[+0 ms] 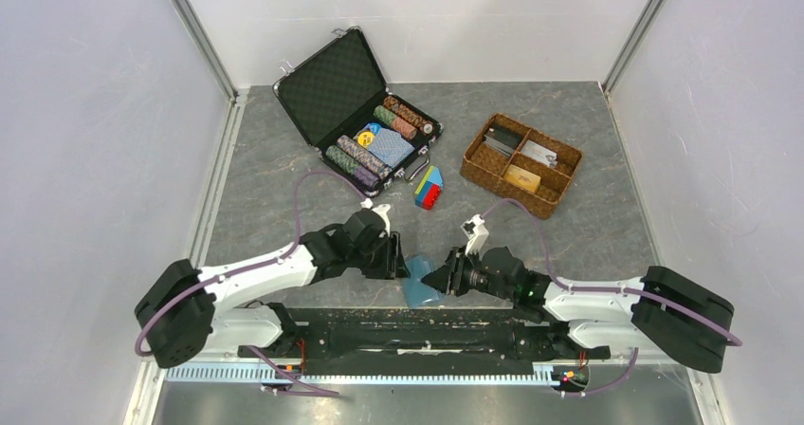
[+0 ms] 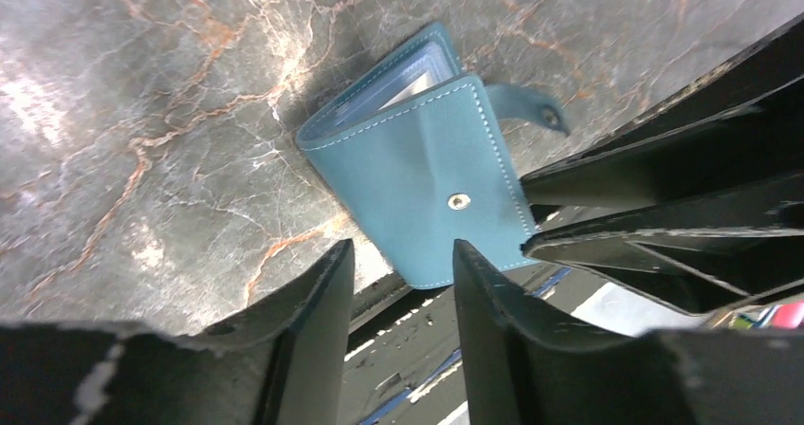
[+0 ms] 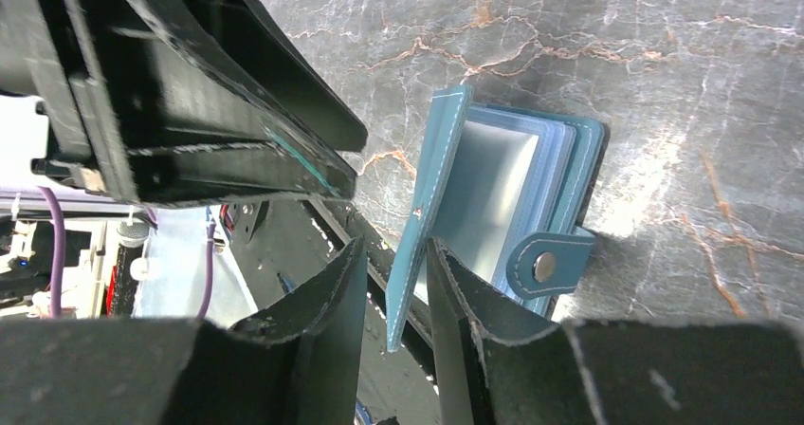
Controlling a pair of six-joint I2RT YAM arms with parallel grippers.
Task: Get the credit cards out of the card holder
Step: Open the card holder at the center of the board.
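- Now, my left gripper (image 2: 403,249) hovers at the near edge of the table (image 2: 142,112). Its fingers are apart and hold nothing.
- Between my arms, the card holder (image 2: 417,159) rests on the table right at that edge. Its strap is unsnapped and its front cover stands up off the clear sleeves.
- My right gripper's fingers are apart around the cover's free edge, with the holder open.
- Far right, an orange-yellow card (image 1: 522,178) lies in the wicker tray (image 1: 501,193), likely one already out.
- I judge this step as opening the holder to search its pockets. I cannot tell whether a card remains inside. Next, my left fingers need to reach a sleeve mouth while my right steadies the cover.
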